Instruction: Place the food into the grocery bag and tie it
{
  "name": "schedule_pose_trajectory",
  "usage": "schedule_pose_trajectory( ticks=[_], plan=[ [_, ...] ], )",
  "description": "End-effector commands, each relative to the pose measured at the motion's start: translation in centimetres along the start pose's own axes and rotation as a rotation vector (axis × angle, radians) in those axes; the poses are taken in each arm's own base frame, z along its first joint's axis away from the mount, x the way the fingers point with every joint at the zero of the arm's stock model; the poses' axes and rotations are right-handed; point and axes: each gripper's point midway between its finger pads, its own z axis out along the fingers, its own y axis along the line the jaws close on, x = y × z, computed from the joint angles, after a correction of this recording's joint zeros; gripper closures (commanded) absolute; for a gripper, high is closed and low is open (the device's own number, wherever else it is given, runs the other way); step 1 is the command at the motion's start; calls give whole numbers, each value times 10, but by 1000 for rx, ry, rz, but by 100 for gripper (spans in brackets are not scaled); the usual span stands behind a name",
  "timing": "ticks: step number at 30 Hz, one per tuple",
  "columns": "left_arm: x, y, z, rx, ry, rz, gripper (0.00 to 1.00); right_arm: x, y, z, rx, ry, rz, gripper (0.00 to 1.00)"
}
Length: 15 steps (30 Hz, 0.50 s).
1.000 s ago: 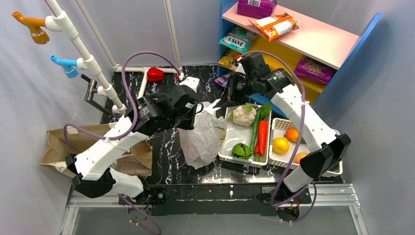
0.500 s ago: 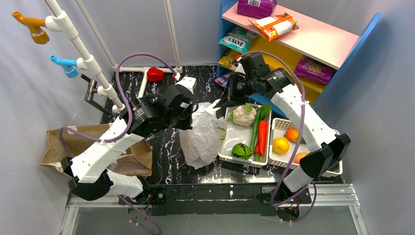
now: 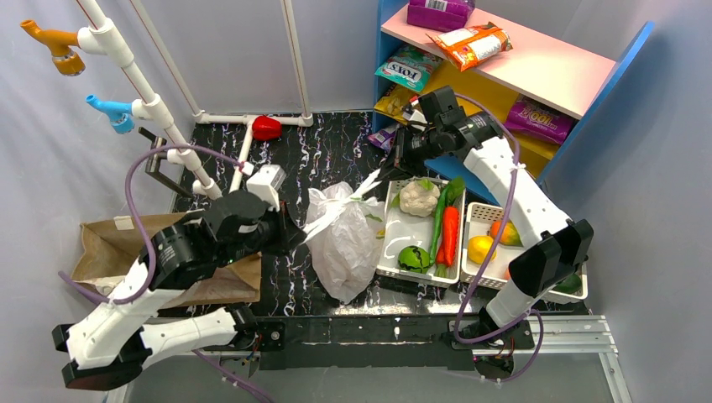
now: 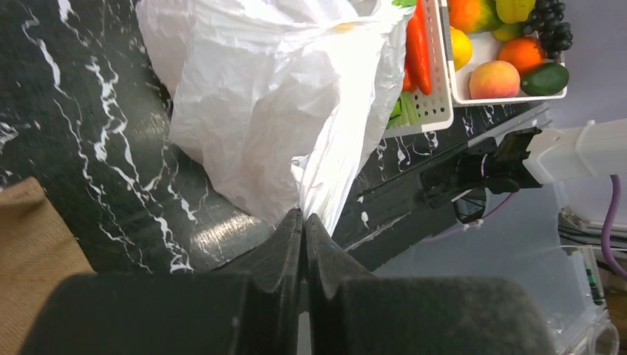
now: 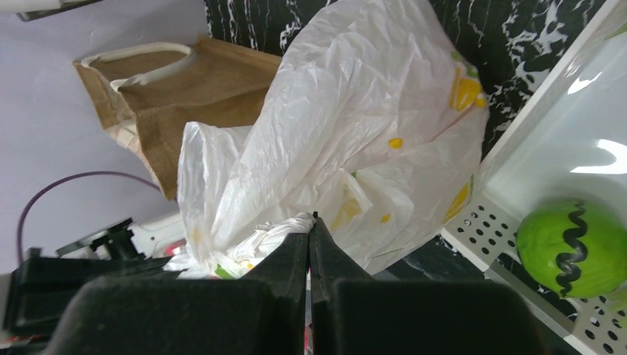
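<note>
Top view: the grocery bag point(image 3: 340, 248), white and crinkled, lies on its side at the centre of the black marbled table point(image 3: 294, 159), its closed bottom towards 6 o'clock and its gathered mouth towards 12 o'clock. The left gripper point(image 3: 295, 238) sits at the bag's 9 o'clock, and the left wrist view shows its fingers pressed together on a twisted strip of plastic drawn taut from the bag. The right gripper point(image 3: 388, 170) sits at the bag's 1 o'clock, and the right wrist view shows it likewise clenched on a bunched strip of the bag's plastic. What the bag contains cannot be made out through the plastic. At the bag's 3 o'clock, touching its side, stands a white tray point(image 3: 410, 231) holding a cauliflower point(image 3: 418, 198), a carrot point(image 3: 451, 235) and a round green toy point(image 3: 413, 259). Further towards 3 o'clock, just beside the tray, a perforated basket point(image 3: 477, 211) holds round orange and yellow fruit. A brown paper bag point(image 3: 109, 243) lies flat at the table's 9 o'clock edge, partly under the left arm. A pink and blue shelf point(image 3: 537, 67) with snack packets stands at 1 o'clock.
</note>
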Motion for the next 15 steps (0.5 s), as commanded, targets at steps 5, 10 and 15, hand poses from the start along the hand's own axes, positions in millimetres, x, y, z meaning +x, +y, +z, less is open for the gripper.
schedule_pose_trajectory(
  ticks=[5,10,15],
  plan=[
    [58,43,-21,-7,15,-127,100,-38,-48,20,50,-98,54,99],
    [36,16,-27,85,8,-40,94,-30,-24,8,-27,-82,-45,99],
    [-3,-21,-28,140,23,47,24,-13,-1,-3,-40,-68,-139,99]
  ],
)
